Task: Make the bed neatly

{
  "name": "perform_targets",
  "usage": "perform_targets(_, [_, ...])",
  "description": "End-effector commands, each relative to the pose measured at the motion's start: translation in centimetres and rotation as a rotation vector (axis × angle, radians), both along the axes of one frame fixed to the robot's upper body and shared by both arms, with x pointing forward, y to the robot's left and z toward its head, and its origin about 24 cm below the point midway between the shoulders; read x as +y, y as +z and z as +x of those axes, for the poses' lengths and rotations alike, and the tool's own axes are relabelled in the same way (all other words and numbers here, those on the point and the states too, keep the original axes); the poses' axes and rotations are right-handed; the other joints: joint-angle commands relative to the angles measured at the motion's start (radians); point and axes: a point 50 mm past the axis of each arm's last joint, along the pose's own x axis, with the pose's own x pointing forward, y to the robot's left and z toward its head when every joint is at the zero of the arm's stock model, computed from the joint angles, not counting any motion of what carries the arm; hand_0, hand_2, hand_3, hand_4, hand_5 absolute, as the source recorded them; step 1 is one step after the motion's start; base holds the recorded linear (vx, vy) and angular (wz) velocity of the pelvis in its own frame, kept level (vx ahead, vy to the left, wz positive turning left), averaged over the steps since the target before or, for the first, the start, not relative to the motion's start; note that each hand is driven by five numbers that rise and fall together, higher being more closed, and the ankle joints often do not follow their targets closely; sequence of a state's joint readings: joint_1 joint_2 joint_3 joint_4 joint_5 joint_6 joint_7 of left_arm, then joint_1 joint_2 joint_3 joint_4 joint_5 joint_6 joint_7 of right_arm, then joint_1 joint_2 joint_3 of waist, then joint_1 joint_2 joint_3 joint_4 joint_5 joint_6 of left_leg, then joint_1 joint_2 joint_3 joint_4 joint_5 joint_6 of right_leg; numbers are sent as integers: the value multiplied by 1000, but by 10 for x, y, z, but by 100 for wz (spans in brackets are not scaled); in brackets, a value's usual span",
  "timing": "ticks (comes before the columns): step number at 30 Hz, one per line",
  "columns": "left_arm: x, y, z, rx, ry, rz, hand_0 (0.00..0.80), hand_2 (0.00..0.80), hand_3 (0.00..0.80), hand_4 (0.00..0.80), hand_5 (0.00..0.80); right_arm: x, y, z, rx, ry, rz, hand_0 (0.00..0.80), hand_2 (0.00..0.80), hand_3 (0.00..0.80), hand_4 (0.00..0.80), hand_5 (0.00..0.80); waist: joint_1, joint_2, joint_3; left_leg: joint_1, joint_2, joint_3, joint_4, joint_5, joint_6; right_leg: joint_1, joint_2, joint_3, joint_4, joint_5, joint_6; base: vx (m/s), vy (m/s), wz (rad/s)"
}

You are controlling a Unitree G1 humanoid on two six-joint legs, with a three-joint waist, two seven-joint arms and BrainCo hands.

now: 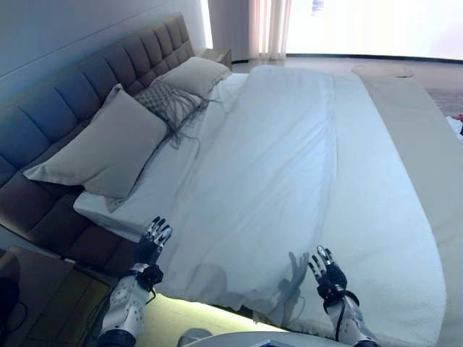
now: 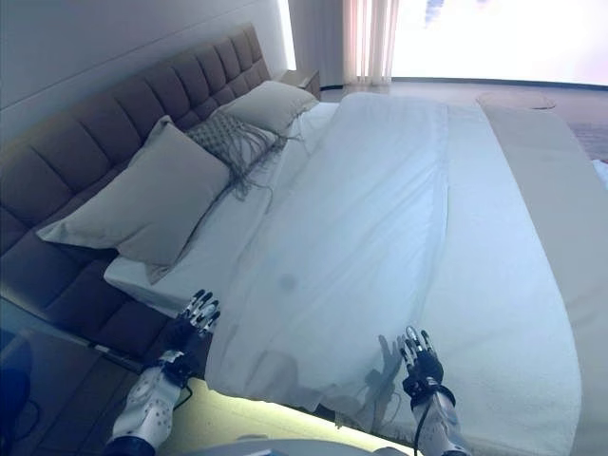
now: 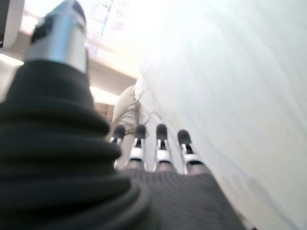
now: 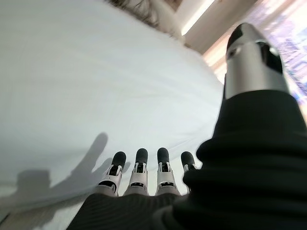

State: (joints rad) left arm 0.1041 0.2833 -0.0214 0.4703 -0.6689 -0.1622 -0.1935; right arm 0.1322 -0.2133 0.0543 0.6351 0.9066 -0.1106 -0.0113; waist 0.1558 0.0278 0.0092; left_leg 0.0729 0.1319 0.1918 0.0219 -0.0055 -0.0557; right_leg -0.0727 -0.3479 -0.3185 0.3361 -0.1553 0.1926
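Note:
A white duvet (image 1: 289,159) lies spread over the bed, its near edge hanging over the side. Two plain pillows (image 1: 108,148) (image 1: 195,74) and a fringed grey cushion (image 1: 168,103) lean by the padded headboard (image 1: 79,79). My left hand (image 1: 153,238) hovers open at the bed's near corner, beside the duvet's edge, holding nothing. My right hand (image 1: 327,269) is open just above the duvet's near edge, fingers straight, casting a shadow on the cloth. Both wrist views show straight fingers (image 3: 160,143) (image 4: 139,170) with white cloth past them.
A beige surface lies beyond the duvet's foot end at the right. A nightstand (image 1: 32,278) stands at the lower left by the headboard. Curtains (image 1: 269,27) and a bright window are at the far end. A light strip glows under the bed's near side.

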Motion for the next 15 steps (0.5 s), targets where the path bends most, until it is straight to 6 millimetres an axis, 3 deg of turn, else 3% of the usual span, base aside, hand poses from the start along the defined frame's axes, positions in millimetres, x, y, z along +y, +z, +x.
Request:
perform_targets(1, [24,45,25,-183,23,95,0,0,0,0,0,4,4,18,-25,-9,21,0,0,0,0,0,17,-80,46,-14,-27,-15,23,-1,7,140,35,-50,-323,289,23,55,18,-1])
perform_targets(8, [29,38,17,-146,27,107,0,0,0,0,0,-17,-30,-29,196,-57,37,0,0,0,0,0,26,-79,77,-49,-28,-16,95,-38,13,111,16,-43,-300,293,25,50,44,-1])
perform_targets(15, [22,41,23,-166,-22,92,0,0,0,0,0,-36,-37,-44,249,-178,41,0,0,0,0,0,47,-56,128,-129,-33,-47,153,-57,17,42,-10,-41,-250,289,32,-33,48,5])
